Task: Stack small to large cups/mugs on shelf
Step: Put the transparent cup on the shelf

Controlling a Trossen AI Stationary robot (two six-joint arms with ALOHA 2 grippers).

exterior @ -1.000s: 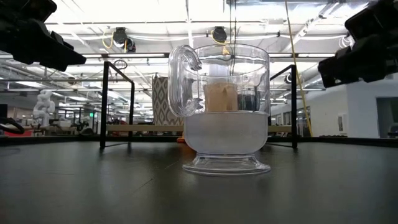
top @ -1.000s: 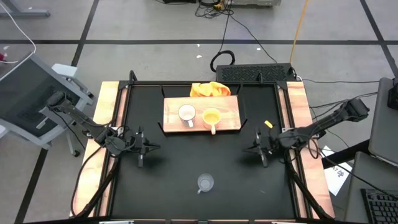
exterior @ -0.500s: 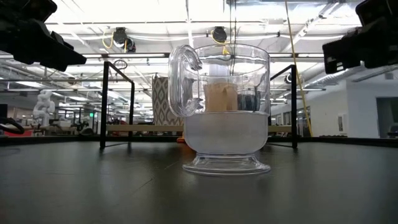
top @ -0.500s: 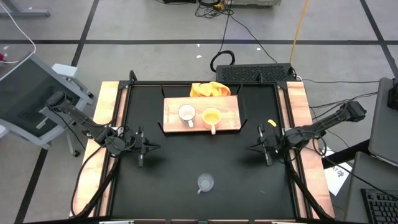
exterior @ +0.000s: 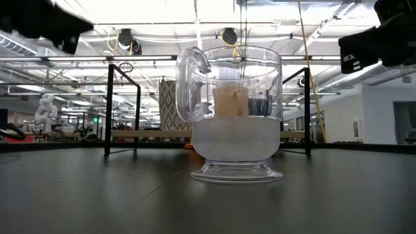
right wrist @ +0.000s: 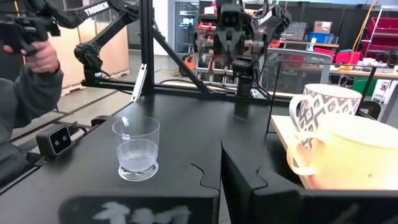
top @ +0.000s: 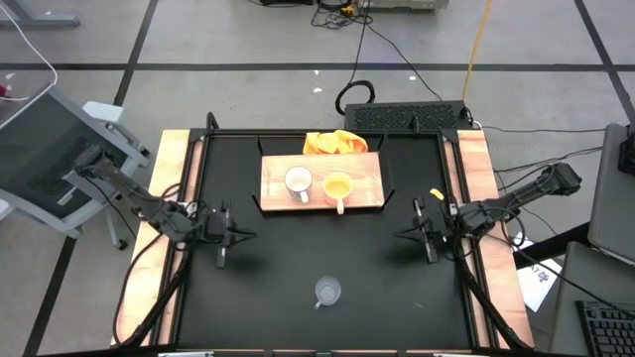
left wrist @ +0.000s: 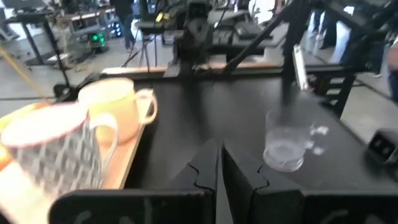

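The light-wood shelf (top: 369, 180) stands toward the table's far side. On it stand a white patterned mug (top: 297, 180) and an orange-yellow mug (top: 337, 185), side by side. The clear glass cup (top: 328, 292) stands alone on its base near the table's near edge, large in the low view (exterior: 234, 123). My left gripper (top: 241, 236) hovers shut over the table's left part. My right gripper (top: 405, 235) hovers shut over the right part. Both point toward the middle and touch nothing. The wrist views show the glass cup (left wrist: 286, 146) (right wrist: 137, 148) and both mugs ahead of the shut fingers.
An orange-yellow cloth (top: 335, 142) lies bunched behind the shelf at the far edge. The shelf stands on a black frame with upright posts (exterior: 108, 110). A person's sleeve and hand (right wrist: 28, 87) show beyond the table. Bare black tabletop lies between the grippers and around the glass cup.
My right gripper has drawn back a little toward the table's right edge, still shut. My left gripper has risen slightly in the low view. The mugs, the glass cup and the shelf have stayed in place.
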